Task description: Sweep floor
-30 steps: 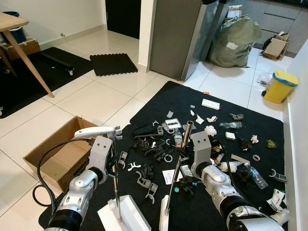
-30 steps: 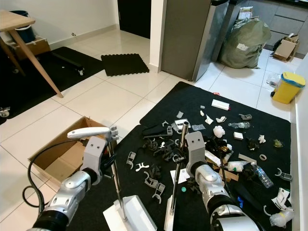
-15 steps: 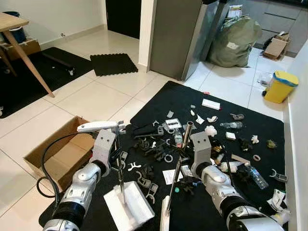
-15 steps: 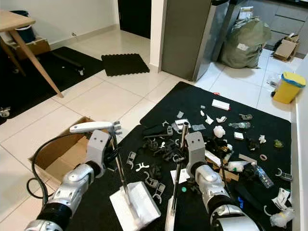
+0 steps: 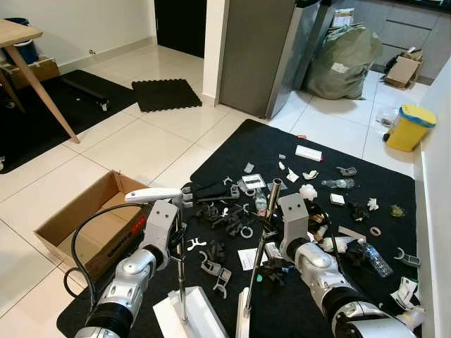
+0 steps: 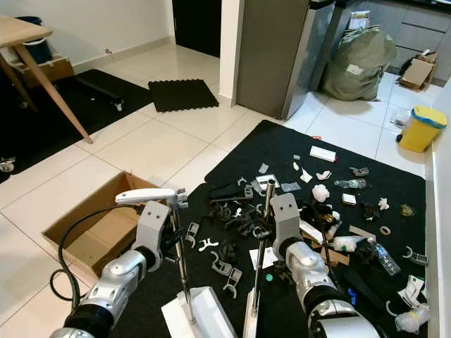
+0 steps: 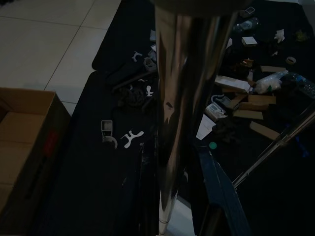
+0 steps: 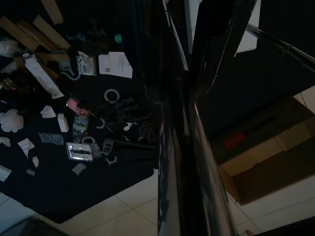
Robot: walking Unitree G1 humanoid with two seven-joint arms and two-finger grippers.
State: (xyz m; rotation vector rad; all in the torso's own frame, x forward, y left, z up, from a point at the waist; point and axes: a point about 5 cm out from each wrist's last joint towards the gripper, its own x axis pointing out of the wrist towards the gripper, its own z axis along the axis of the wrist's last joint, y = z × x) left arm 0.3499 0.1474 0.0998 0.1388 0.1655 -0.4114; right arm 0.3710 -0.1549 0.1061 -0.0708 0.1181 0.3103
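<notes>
Left eye view: left gripper (image 5: 177,236) clenched round dustpan pole (image 5: 181,282), right gripper (image 5: 270,236) grasping broom pole (image 5: 259,246). Barely begun: litter (image 5: 232,218) spread over black mat (image 5: 282,148) toward 12 and 2 o'clock, dustpan (image 5: 187,317) bare.

Both arms reach forward, left claw (image 5: 176,243) and right claw (image 5: 266,236) (each clamped).

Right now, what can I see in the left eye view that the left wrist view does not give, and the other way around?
The left eye view adds the yellow bin, the green bag, the wooden table and both arms. The left wrist view adds a close look down the metal pole to its white base. Both share the black mat, the scattered litter and the cardboard box.
</notes>
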